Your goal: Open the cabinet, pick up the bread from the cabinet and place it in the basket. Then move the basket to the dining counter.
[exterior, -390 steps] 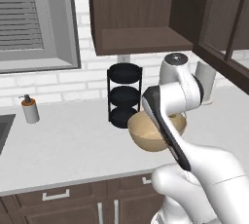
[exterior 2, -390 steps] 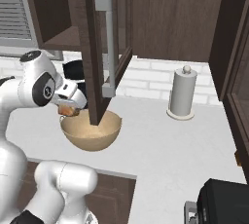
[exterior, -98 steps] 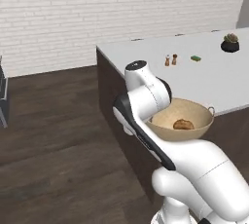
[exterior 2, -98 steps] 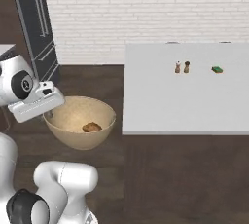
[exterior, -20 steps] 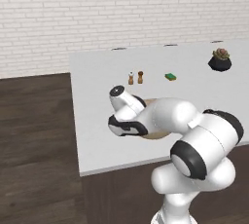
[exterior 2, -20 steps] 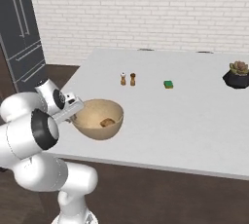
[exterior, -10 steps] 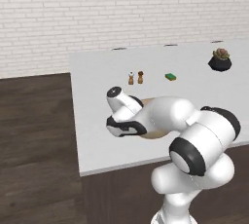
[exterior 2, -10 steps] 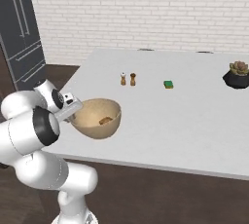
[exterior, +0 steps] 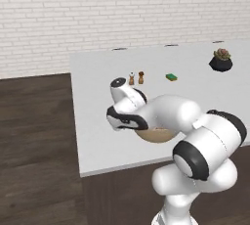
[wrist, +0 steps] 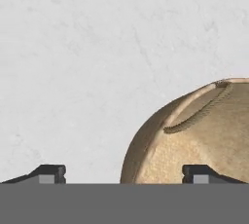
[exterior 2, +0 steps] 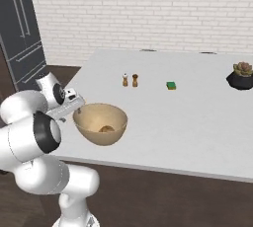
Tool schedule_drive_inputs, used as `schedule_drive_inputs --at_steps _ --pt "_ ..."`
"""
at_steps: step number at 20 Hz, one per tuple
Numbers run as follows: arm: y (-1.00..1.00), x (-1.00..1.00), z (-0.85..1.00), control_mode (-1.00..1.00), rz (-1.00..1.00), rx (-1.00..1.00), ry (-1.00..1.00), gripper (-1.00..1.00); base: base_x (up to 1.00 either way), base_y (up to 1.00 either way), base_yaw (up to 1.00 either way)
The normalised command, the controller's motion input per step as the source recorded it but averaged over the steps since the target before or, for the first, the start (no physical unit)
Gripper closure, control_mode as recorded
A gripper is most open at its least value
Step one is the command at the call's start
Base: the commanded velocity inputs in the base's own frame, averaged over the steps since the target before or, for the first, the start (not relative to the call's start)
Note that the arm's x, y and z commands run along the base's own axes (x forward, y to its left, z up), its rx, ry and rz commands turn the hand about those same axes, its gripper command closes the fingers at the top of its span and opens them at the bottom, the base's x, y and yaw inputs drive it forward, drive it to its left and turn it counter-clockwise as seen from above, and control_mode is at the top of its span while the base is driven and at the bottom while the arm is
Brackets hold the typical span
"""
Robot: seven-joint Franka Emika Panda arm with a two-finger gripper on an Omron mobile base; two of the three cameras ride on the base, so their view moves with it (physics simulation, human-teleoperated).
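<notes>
The tan basket stands on the pale dining counter near its front left corner. The small golden-brown bread lies inside it. My gripper is at the basket's left rim, open. In the hand view the fingertips stand wide apart around the basket wall, one outside it and one over the bowl, with clear space at the outer tip. From the left base view, my hand covers most of the basket. The cabinet is out of view.
Two small shakers, a green sponge and a dark potted plant sit farther back on the counter. A tall dark fridge stands at the far left. The counter's left edge drops to the dark wood floor.
The jaws have spread from shut on the basket's rim to wide open. The basket has come down a little onto the counter.
</notes>
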Motion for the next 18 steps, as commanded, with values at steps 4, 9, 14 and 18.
schedule_drive_inputs --at_steps 4,9,14,18 --pt "-0.11 -0.26 0.99 -1.0 0.0 0.23 0.0 -1.0 0.0 0.0 0.0" --pt "-0.28 -0.56 1.0 -1.0 -0.02 0.26 0.0 -1.0 0.0 0.0 0.0" --pt "-0.37 -0.84 1.0 -1.0 -0.09 0.17 -0.08 -1.0 0.0 0.0 0.0" --pt "-0.06 -0.39 0.98 -1.0 -0.22 0.0 -0.04 -1.0 0.0 0.0 0.0"
